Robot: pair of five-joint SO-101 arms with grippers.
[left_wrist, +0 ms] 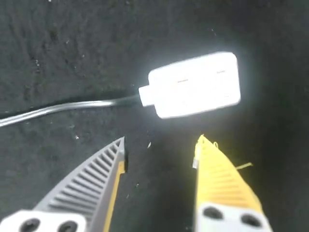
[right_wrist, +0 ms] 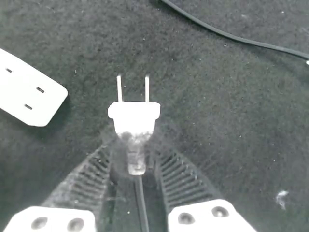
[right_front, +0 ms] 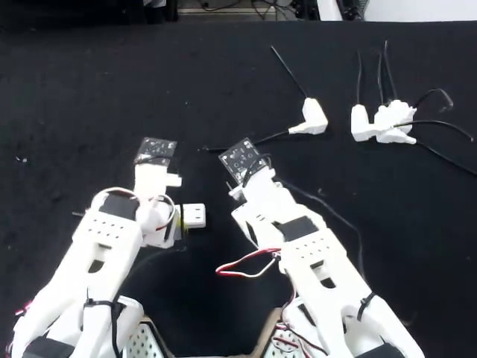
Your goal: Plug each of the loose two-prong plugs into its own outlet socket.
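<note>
The two-prong plug (right_wrist: 133,116) is clamped in my right gripper (right_wrist: 133,153). The fingers are closed on its neck and the prongs point out over the black table (right_front: 89,89). The white outlet socket (left_wrist: 195,86) lies flat on the table between the two arms, near the plug but not touching it, with its cord trailing off. My left gripper (left_wrist: 161,147) hovers over that socket, jaws apart and holding nothing. Farther out on the right side I see another white plug (right_front: 313,118) and a cluster of white connectors (right_front: 384,123), both with black cables.
</note>
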